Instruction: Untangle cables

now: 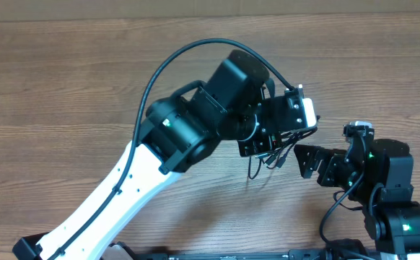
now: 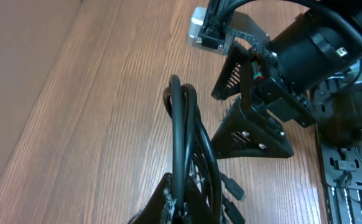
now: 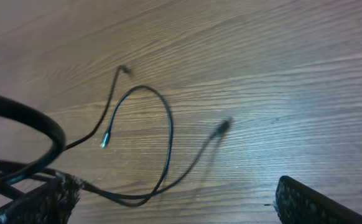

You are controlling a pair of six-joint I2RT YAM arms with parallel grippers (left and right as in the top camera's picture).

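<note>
Several thin black cables (image 2: 182, 140) hang pinched in the left claw (image 2: 190, 210); right claw (image 3: 175, 190) gapes wide, empty.

Two arms, two tools, one bench (image 1: 66, 87), one bunch of thin cables (image 3: 170, 124).
One left arm (image 1: 123, 188) carries one left tool (image 1: 266, 149), and one right arm (image 1: 390, 188) carries one right tool (image 1: 300, 160). The right wrist view shows three loose cable ends: one silver tip (image 3: 104, 143) and two black plugs (image 3: 221, 127). The number of separate cords is unclear.
</note>
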